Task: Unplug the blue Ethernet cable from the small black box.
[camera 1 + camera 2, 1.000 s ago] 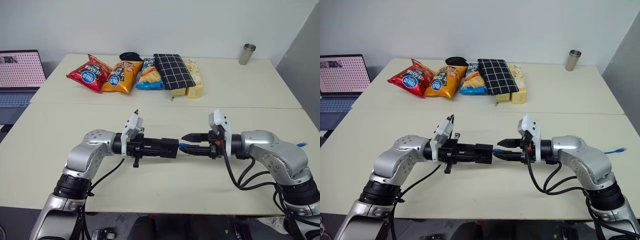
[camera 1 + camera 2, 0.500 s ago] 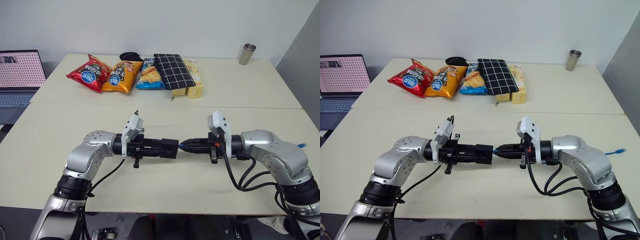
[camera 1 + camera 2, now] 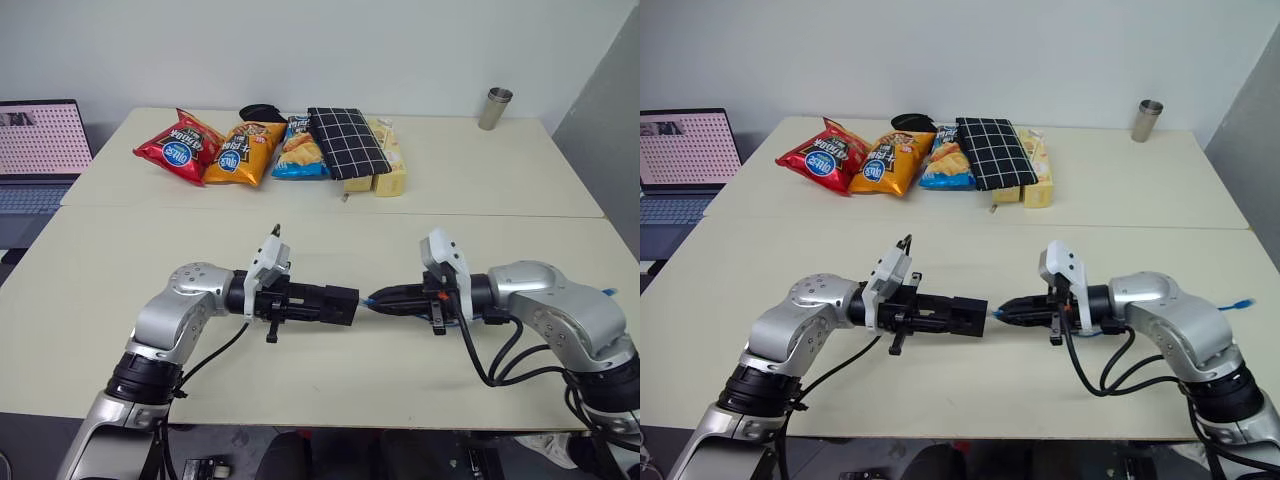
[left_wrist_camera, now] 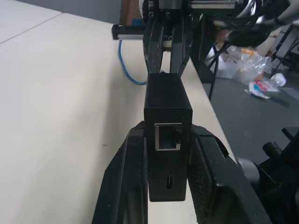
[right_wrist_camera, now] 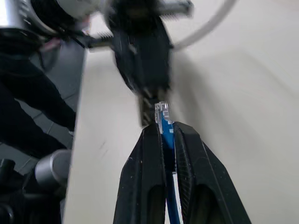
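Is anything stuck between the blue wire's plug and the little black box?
No. The blue Ethernet cable plug, pinched in the right hand, sits free of the small black box held by the left hand; only open air between.

At the table's (image 3: 120, 330) far side you see three snack bags (image 3: 232, 150), a checked pouch (image 3: 347, 142), a metal cup (image 3: 493, 107), and a laptop (image 3: 38, 150) left.

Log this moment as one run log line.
left gripper: shut on black box | right gripper: shut on blue cable | plug out of box
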Action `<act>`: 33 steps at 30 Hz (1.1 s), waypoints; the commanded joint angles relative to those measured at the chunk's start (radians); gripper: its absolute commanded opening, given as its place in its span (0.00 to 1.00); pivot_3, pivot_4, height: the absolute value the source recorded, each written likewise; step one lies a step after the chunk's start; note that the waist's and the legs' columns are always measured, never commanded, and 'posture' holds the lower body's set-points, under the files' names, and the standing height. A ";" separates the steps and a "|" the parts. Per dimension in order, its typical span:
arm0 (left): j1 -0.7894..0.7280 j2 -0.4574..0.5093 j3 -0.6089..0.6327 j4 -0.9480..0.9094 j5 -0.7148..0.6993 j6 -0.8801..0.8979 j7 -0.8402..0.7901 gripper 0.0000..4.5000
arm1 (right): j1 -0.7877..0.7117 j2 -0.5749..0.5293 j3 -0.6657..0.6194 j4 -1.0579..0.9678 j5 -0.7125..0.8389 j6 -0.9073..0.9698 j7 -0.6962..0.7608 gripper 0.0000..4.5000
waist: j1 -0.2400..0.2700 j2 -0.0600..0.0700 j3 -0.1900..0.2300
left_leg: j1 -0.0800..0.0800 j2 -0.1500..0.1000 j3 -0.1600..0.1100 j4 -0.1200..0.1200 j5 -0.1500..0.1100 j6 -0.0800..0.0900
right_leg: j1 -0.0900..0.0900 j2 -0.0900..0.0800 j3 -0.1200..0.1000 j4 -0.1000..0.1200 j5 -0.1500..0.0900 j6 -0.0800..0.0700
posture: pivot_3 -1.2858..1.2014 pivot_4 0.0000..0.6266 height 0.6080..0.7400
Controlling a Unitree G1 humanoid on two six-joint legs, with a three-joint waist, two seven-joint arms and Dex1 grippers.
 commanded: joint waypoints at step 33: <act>-0.023 -0.131 0.239 0.271 0.238 -0.344 0.647 0.17 | -0.102 0.125 -0.095 0.078 -0.140 -0.224 -0.106 0.83 | -0.001 0.000 0.000 | -0.002 0.001 0.003 -0.002 0.002 -0.003 | -0.005 0.000 0.001 0.002 0.000 0.000 | 0.52 0.24 1.00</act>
